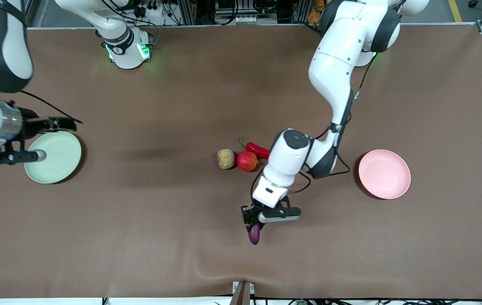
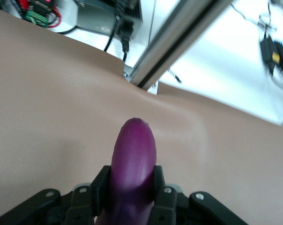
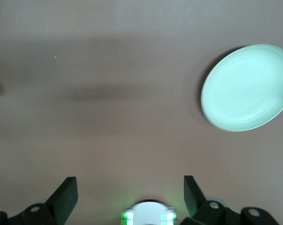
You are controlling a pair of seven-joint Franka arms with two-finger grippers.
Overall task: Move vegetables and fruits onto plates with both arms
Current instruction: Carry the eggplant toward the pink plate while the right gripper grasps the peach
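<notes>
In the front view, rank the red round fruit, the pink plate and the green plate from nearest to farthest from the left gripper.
From the left gripper, shut on the eggplant:
1. Red round fruit, mid-table, farther from the front camera than the gripper's spot.
2. Pink plate, toward the left arm's end of the table.
3. Green plate, toward the right arm's end, partly under the right gripper.

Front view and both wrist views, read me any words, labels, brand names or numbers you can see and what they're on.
None can be read.
Right arm's base: a small dark round mark, too small to read.
Eggplant, green plate, pink plate, chili and both fruits: no writing.
</notes>
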